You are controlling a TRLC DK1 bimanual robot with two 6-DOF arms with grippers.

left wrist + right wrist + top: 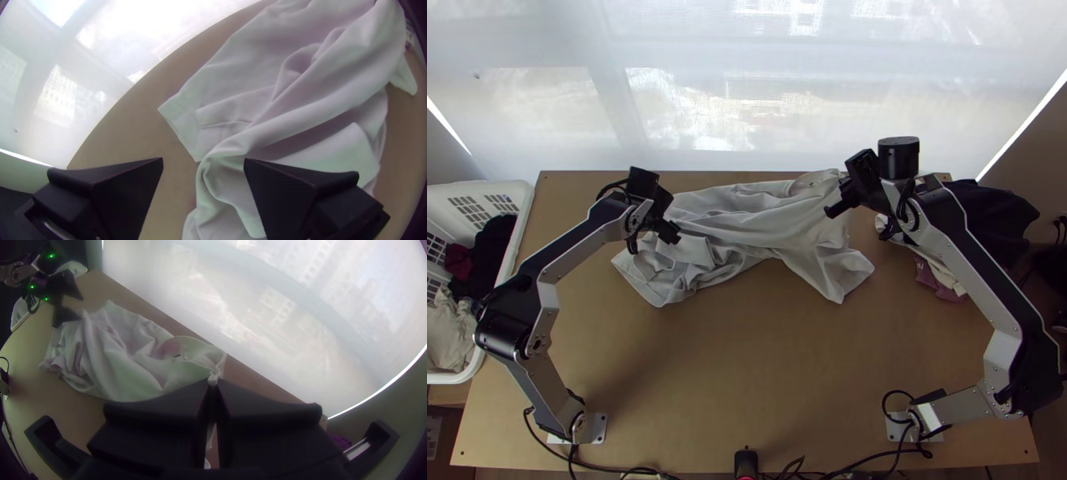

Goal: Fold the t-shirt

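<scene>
Top view has the t-shirt point(751, 218), all pale and bunched up, along the far part of the worktop point(747, 368), between the two arms. It is so crumpled that I can't tell which bits are the sleeves. The left tool point(656, 242) is over the end near the basket point(521, 216) and hides a little of the cloth. Its fingers are wide apart, with no cloth pinched between them. The right tool point(843, 189) is at the other end, squeezed tight on a small bit of the t-shirt. Its big black fingers point(169, 404) cover much of what is under them in the right wrist view, where a round opening with a pinkish inside shows close by. The basket is white and cut off at the side; it has dark clothes point(489, 244), a red one point(457, 261) and pale ones point(449, 332) in it. By the right arm point(971, 256) are a black cloth point(999, 220) and a purple-pink one point(939, 284), and the arm hides part of that heap. Black cords point(615, 468) run along the near edge. A pale window shade point(691, 104) hangs behind the worktop.
</scene>
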